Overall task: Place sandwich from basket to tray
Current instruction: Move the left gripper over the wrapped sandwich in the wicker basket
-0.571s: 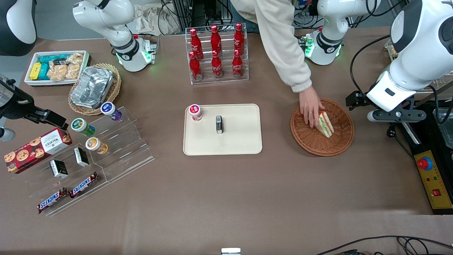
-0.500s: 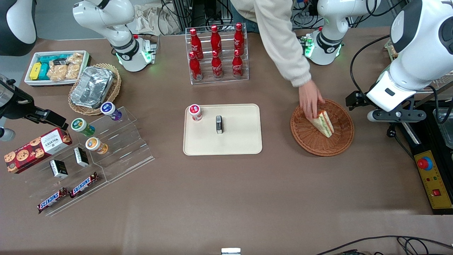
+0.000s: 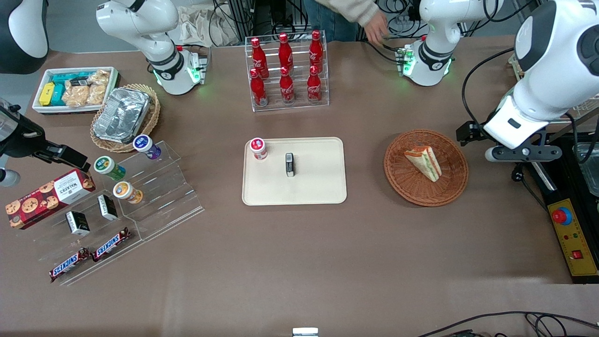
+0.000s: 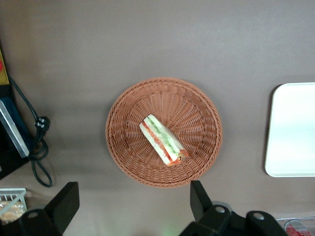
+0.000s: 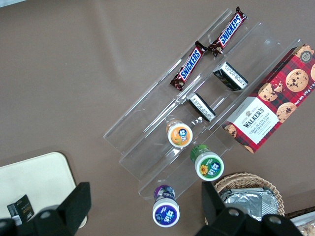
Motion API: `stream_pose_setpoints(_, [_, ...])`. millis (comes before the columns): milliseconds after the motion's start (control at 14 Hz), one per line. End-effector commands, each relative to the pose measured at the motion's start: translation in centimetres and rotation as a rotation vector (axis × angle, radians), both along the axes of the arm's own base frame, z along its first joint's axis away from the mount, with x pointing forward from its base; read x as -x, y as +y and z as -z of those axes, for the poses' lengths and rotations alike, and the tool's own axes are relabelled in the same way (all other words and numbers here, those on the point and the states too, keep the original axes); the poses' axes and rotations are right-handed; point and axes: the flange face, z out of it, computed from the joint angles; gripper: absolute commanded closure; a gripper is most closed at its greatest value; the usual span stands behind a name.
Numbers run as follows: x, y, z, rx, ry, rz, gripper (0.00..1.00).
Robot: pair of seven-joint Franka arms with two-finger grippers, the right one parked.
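My gripper (image 4: 133,206) hangs high above the table with its fingers spread wide and nothing between them. Straight below, the sandwich (image 4: 163,140) lies on its side near the middle of the basket (image 4: 128,157), its tip toward 11 o'clock in my wrist view. I judge it light, soft and easily crushed, so I would pinch gently across the bread faces. The tray (image 3: 323,187), toward the parked arm's end, already holds a small jar (image 3: 258,148) and a dark box (image 3: 290,164); bare space remains nearest the basket.

person's hand (image 3: 376,29) gone from basket (image 3: 402,180); sandwich (image 3: 425,162) uncovered.
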Motion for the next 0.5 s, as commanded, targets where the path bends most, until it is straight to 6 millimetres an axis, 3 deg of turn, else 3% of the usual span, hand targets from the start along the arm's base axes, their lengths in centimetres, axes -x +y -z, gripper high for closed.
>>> stream_pose_setpoints(0, [0.9, 1.3, 3.5, -0.003, 0.017, -0.048, 0.00])
stream_pose_setpoints(429, [3.0, 1.7, 8.5, 0.056, 0.016, -0.162, 0.01])
